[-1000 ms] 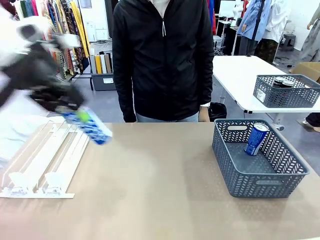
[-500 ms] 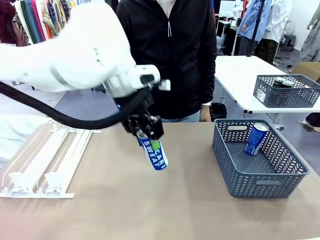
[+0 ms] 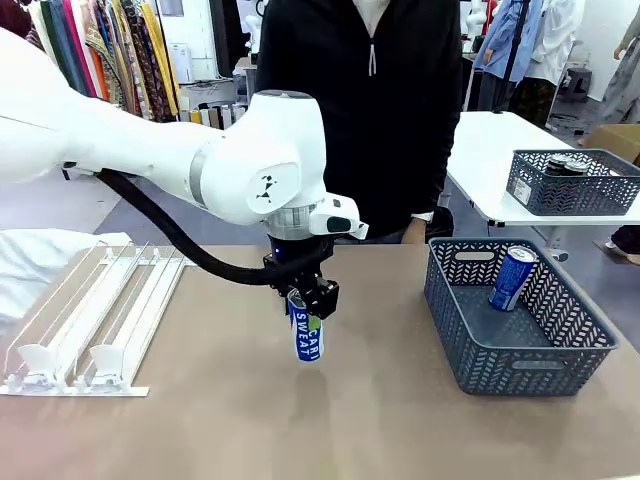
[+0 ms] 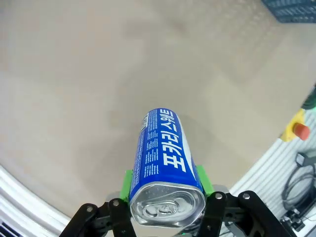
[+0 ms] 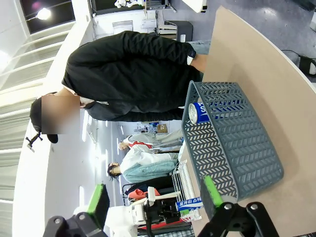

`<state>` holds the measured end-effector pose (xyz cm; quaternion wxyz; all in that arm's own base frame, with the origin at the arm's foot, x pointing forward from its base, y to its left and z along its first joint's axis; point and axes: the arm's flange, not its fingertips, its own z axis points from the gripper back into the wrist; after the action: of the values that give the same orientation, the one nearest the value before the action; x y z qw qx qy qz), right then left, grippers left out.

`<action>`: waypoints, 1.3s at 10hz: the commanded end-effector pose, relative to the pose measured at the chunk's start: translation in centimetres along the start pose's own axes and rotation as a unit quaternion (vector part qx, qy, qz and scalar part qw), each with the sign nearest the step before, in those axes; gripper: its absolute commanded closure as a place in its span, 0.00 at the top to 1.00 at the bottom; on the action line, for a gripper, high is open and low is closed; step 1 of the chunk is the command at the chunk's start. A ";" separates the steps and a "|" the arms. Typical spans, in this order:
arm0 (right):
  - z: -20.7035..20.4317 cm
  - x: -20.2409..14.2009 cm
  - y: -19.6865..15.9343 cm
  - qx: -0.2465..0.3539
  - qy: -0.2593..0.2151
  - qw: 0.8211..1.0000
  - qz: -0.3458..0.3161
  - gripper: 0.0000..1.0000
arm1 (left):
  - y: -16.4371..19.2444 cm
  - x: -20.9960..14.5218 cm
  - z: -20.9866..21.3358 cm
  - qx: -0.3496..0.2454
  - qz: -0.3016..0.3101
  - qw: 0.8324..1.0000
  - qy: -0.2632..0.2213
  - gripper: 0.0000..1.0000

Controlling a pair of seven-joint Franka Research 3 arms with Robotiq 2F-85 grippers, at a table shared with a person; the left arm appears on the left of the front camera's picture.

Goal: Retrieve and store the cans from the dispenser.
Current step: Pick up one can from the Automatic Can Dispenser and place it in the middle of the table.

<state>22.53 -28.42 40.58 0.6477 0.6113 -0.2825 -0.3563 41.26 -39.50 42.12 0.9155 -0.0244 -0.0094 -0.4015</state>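
Note:
My left gripper (image 3: pixel 305 298) is shut on a blue-and-white Pocari Sweat can (image 3: pixel 307 336), which hangs upright just above the middle of the table. In the left wrist view that can (image 4: pixel 165 158) sits between the green pads (image 4: pixel 127 180), silver top toward the camera. The white dispenser (image 3: pixel 90 320) lies at the table's left, its lanes bare. A second blue can (image 3: pixel 513 278) leans inside the grey basket (image 3: pixel 470 350) on the right. My right gripper (image 5: pixel 155 197) is open, with nothing between its fingers, looking at that basket (image 5: pixel 237 163) and its can (image 5: pixel 196 112).
A person in a black jacket (image 3: pixel 370 130) stands at the far edge, between the dispenser and the basket. Another grey basket (image 3: pixel 560 200) holding cans sits on a white table behind. Bare tabletop (image 3: pixel 400 400) lies between the held can and the basket.
My left arm has carried the can from above the dispenser rightward to the table's middle. The can has turned from tilted to upright. The basket and its can have not moved.

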 end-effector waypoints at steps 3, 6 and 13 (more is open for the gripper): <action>0.1 -0.2 0.4 0.001 0.002 1.000 -0.001 1.00 | 0.4 1.4 -0.3 0.032 0.022 0.999 -0.009 0.00; 0.1 -0.2 0.4 0.001 0.002 1.000 -0.001 1.00 | 0.6 1.4 -0.6 0.026 0.028 0.999 -0.010 0.41; 0.1 -0.2 0.4 0.001 0.002 1.000 -0.001 1.00 | 0.8 -2.6 5.0 0.027 0.050 0.994 -0.089 1.00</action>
<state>22.53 -28.42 40.57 0.6477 0.6114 -0.2824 -0.3564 42.27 -39.36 45.46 0.9265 -0.0259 -0.0689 -0.3690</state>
